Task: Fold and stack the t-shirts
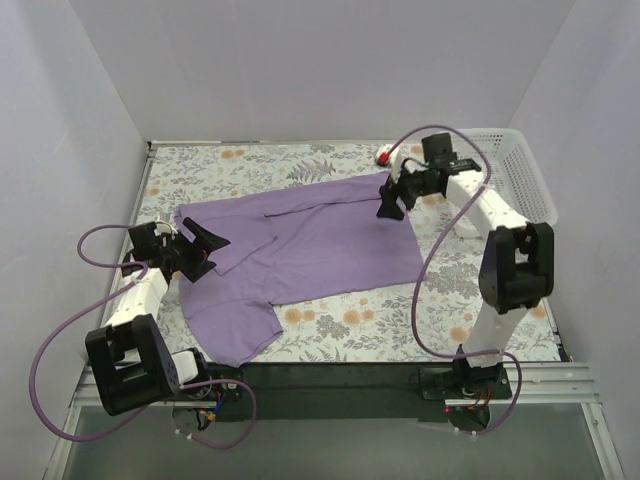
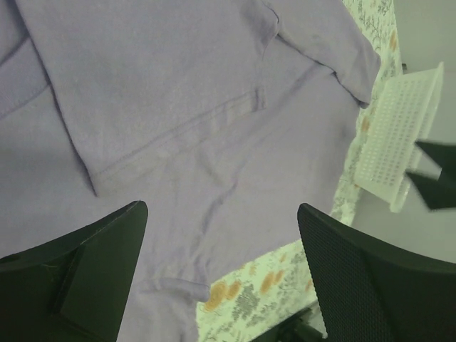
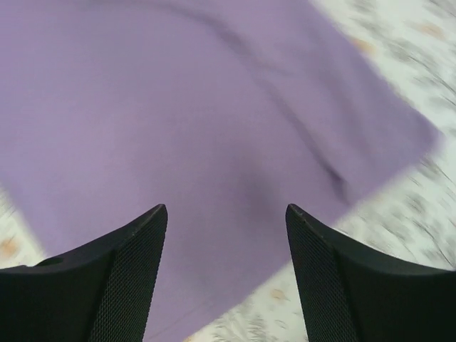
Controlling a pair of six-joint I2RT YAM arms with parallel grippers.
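Note:
One lavender t-shirt [image 1: 310, 250] lies across the middle of the floral table, with a flap folded over its upper left part and a sleeve [image 1: 235, 335] trailing toward the near left. My left gripper [image 1: 210, 250] hovers at the shirt's left edge, open, with nothing between its fingers. In the left wrist view the shirt [image 2: 178, 107] fills the frame and the open gripper [image 2: 221, 210] spans its hem. My right gripper [image 1: 388, 203] stands open over the shirt's far right corner. The right wrist view shows the blurred purple cloth [image 3: 214, 107] below the empty gripper [image 3: 225, 210].
A white mesh basket [image 1: 510, 170] stands at the back right and shows in the left wrist view as well [image 2: 395, 135]. A small red-and-white part of my right gripper arm shows near the back edge. White walls close in three sides. A black rail [image 1: 330, 385] runs along the near edge.

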